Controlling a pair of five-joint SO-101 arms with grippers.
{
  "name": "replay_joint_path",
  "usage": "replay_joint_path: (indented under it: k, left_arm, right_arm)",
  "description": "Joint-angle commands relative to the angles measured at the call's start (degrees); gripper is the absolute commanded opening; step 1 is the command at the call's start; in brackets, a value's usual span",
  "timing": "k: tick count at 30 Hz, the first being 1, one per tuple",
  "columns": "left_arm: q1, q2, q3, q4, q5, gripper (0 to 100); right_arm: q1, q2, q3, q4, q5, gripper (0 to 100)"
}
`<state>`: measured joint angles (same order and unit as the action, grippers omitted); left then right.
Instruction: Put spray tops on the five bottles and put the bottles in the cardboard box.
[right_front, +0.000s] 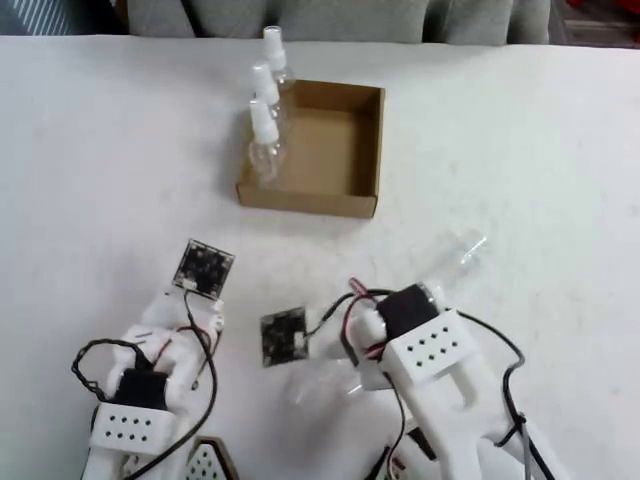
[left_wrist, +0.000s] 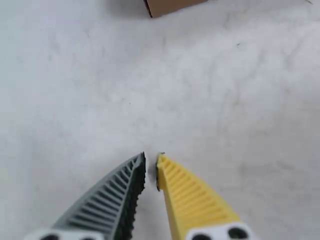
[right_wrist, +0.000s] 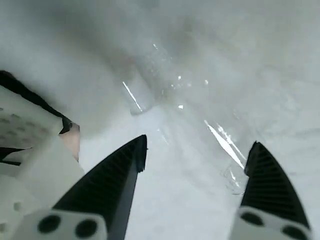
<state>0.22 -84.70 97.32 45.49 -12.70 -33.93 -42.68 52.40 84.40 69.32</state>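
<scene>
The cardboard box (right_front: 330, 205) stands open at the middle back, and its corner (left_wrist: 170, 6) peeks into the left wrist view. Three clear bottles (right_front: 264, 140) with white spray tops stand in a row at its left wall. A clear capless bottle (right_front: 450, 262) lies on the table beside the right arm (right_front: 430, 345). My right gripper (right_wrist: 199, 141) is open over a clear bottle (right_wrist: 150, 80) lying on the table just ahead of its tips. My left gripper (left_wrist: 151, 156) is shut and empty above bare table, at the front left.
The white table (right_front: 520, 140) is bare to the left and right of the box. Both arms' cables and bases crowd the front edge. Grey chair backs (right_front: 300, 15) line the far side.
</scene>
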Motion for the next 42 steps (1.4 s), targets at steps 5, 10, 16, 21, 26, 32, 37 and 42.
replay_joint_path:
  k: [5,10,16,21,26,32,37,42]
  left_arm:
    - [-0.48,-1.1,0.09,-0.53,-0.53,6]
    - [-0.48,-1.1,0.09,-0.53,-0.79,6]
    - [-0.4,-1.1,0.09,-0.53,-0.79,6]
    - [-0.4,-1.1,0.09,-0.53,-0.79,6]
    - [-0.4,-1.1,0.09,-0.53,-0.79,6]
    - [-0.48,-1.1,0.09,-0.53,-0.79,6]
    - [-0.48,-1.1,0.09,-0.53,-0.79,6]
    - [-0.48,-1.1,0.09,-0.53,-0.79,6]
  right_arm:
    - [-2.15,0.31,8.09,-14.37,0.88,28.5]
    - [-0.75,0.31,12.84,-21.05,0.88,28.4]
    - [2.33,9.54,13.8,-28.35,0.79,28.3]
    - [4.62,19.65,7.38,-28.0,-1.58,23.5]
    - [4.97,21.23,2.64,-28.0,-8.7,0.5]
    - [5.41,18.24,-1.58,-28.0,-21.71,6.2]
    - [10.59,15.52,-6.51,-27.65,-37.89,6.2]
    - [13.93,14.37,-8.88,-27.47,-54.77,6.3]
